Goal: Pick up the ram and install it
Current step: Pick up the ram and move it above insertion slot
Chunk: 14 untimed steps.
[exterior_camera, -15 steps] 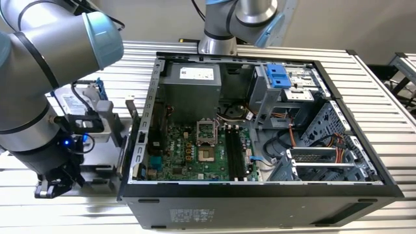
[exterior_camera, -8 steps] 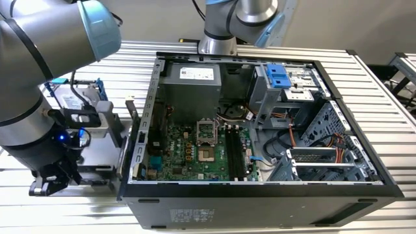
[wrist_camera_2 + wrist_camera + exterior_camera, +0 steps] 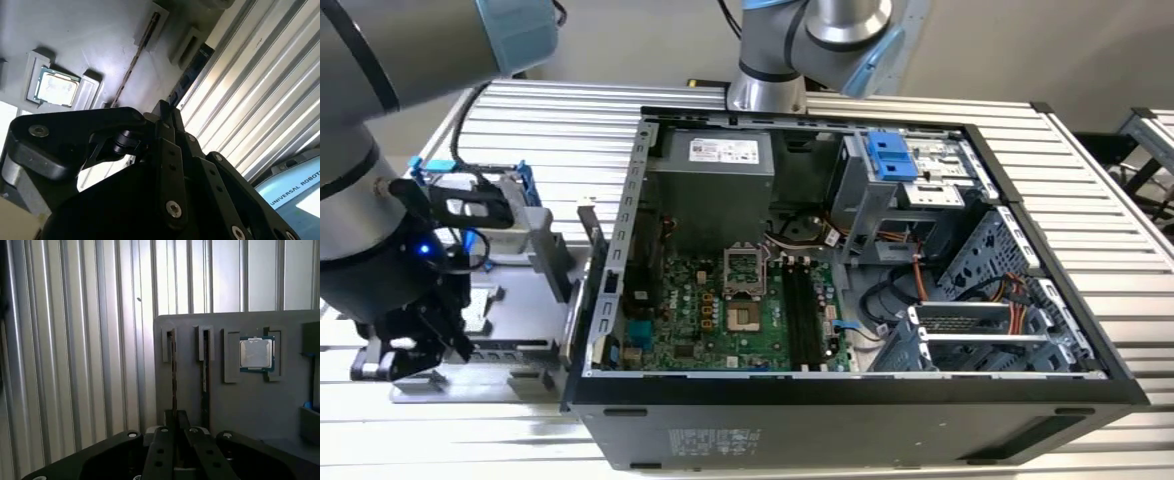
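Note:
The ram is held on edge in my closed gripper, lifted out of its slot in a grey holder tray, seen end-on as a thin dark strip. In the second wrist view the ram runs as a dark strip out from the gripper. My gripper holds the ram's near end in the first wrist view. In the second wrist view the gripper covers its near end. In the exterior view the gripper hangs low at the exterior view's left, over the tray.
A processor chip lies in a pocket of the tray, beside a second slot holding a dark strip. The open computer case fills the middle, its green motherboard carrying long black slots. Ribbed metal tabletop surrounds everything.

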Each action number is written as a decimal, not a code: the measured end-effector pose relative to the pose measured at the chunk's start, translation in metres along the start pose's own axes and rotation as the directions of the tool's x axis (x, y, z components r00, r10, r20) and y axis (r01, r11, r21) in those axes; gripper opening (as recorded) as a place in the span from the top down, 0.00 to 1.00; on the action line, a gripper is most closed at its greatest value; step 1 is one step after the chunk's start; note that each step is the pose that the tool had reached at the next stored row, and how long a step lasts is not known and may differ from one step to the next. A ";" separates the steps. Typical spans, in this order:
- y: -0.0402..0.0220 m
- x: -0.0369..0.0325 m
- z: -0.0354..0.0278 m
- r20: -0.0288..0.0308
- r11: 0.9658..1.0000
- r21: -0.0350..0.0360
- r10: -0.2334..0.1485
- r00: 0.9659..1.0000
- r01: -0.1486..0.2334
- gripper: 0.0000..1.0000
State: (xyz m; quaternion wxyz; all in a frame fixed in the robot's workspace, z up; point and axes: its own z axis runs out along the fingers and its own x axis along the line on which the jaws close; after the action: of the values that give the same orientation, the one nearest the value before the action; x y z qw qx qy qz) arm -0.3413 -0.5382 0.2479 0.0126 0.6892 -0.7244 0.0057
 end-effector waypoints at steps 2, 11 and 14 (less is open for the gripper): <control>0.0001 0.0002 -0.0093 0.000 1.000 0.000 0.000 1.000 0.000 1.00; 0.0005 0.0013 -0.0501 0.000 1.000 0.000 0.000 1.000 0.000 1.00; 0.0007 0.0016 -0.0640 0.000 1.000 0.000 0.000 1.000 0.000 1.00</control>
State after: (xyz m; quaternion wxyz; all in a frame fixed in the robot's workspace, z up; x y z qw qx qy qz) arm -0.3414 -0.5381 0.3119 0.0126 0.6892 -0.7244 0.0057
